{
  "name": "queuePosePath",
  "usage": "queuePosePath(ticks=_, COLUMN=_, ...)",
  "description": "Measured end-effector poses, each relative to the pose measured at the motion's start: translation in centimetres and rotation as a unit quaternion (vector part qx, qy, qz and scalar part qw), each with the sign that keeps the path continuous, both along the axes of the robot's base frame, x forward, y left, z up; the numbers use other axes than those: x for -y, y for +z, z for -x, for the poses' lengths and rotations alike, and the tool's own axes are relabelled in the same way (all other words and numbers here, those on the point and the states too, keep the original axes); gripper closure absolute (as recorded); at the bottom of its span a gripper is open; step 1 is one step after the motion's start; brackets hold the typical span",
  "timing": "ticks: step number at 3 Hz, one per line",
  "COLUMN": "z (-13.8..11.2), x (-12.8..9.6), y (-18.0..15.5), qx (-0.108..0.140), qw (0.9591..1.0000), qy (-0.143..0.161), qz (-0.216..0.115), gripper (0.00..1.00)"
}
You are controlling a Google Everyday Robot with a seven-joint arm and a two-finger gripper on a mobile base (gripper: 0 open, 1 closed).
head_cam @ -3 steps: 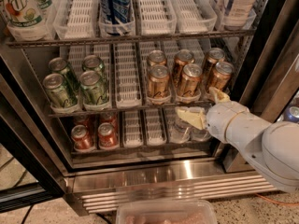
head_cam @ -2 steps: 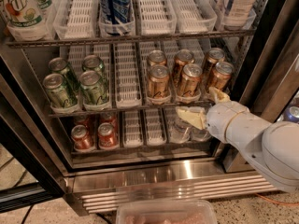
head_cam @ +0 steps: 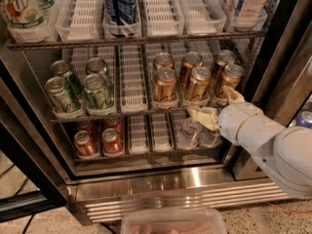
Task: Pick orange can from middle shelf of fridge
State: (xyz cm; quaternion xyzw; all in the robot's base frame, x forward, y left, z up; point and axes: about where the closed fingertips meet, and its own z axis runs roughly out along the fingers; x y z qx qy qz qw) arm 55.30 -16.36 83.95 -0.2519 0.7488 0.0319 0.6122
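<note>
Six copper-orange cans (head_cam: pixel 165 85) stand in three lanes on the right half of the middle shelf (head_cam: pixel 131 112) of the fridge (head_cam: pixel 185 179). My gripper (head_cam: pixel 212 104), with cream fingers on a white arm, is at the shelf's front rail, just below and in front of the rightmost orange can (head_cam: pixel 229 80). The fingers are apart and hold nothing: one finger (head_cam: pixel 202 117) lies below the rail, the other (head_cam: pixel 235 95) rises beside the rightmost can.
Green cans (head_cam: pixel 97 90) fill the shelf's left lanes. Red cans (head_cam: pixel 111 141) and clear plastic bottles sit on the lowest tier. Tall bottles (head_cam: pixel 119 4) stand above. A dark door edge (head_cam: pixel 29 150) is at left, and a plastic tub (head_cam: pixel 173 222) is below.
</note>
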Motion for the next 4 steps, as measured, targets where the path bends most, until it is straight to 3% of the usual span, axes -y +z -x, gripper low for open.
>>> queuePosePath(ticks=1, z=-0.71, x=0.68, y=0.06, qx=0.014, qw=0.9999, qy=-0.008, qz=0.006, gripper=0.33)
queuePosePath(ticks=4, z=-1.49, x=-0.26, y=0.02, qx=0.027, qw=0.9996, qy=0.004, qz=0.002, gripper=0.39)
